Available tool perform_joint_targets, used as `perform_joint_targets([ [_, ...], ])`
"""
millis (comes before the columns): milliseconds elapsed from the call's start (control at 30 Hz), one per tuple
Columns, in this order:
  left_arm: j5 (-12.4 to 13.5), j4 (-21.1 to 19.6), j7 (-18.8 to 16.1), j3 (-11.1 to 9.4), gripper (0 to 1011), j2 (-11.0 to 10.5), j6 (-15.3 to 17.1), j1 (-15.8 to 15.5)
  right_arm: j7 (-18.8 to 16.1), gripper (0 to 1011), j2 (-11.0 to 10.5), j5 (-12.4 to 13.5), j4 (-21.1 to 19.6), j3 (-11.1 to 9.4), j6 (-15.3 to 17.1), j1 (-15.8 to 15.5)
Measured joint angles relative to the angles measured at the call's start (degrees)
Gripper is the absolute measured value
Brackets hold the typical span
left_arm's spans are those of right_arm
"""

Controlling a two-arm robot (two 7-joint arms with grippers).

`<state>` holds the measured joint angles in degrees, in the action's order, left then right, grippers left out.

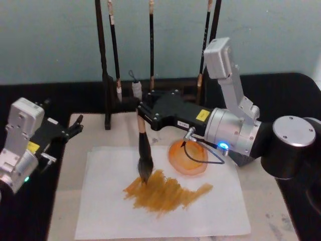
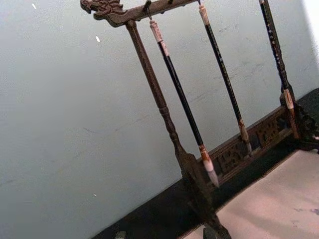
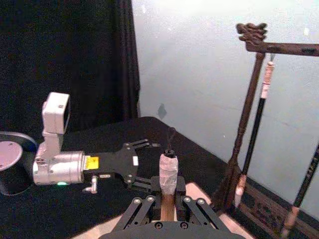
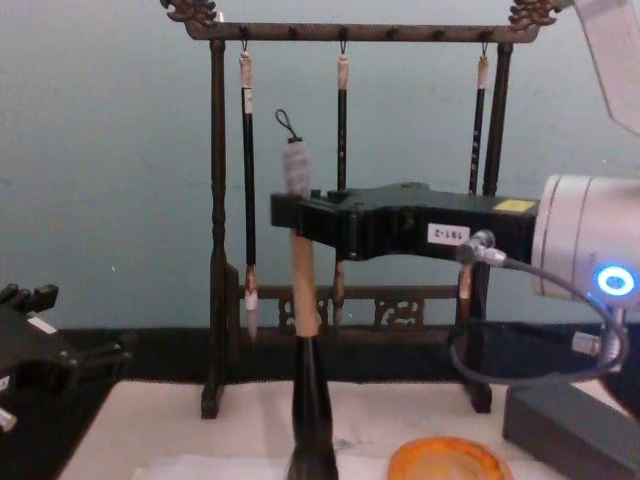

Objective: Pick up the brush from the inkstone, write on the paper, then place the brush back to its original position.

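The right gripper (image 1: 142, 114) has its jaws clamped on the upper handle of a large calligraphy brush (image 1: 143, 145), thick tan wood with a bushy dark tuft, held upright. Straight below the jaws, the tuft touches a flat white sheet of paper (image 1: 110, 211) at the edge of orange-brown strokes (image 1: 168, 193). A small round orange inkstone dish (image 1: 188, 156) sits below and just right of the jaws. The left gripper (image 1: 74, 128), jaws parted and empty, rests well to their left at the counter (image 1: 65, 191) edge.
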<state>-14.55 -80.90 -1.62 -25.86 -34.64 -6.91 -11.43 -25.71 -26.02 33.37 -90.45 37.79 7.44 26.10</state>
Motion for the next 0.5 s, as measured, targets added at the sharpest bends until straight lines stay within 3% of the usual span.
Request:
perform_joint_targets([
  [133,0.0,0.0,0.0,0.0,1010,0.0,0.0,0.0,-0.52,160,0.2,-1.44,-0.54,0.28,0.0,-0.22],
  [500,0.0,0.0,0.0,0.0,1010,0.0,0.0,0.0,-2.3,160,1.1,-2.26,1.42,-0.37,0.19,-0.91],
])
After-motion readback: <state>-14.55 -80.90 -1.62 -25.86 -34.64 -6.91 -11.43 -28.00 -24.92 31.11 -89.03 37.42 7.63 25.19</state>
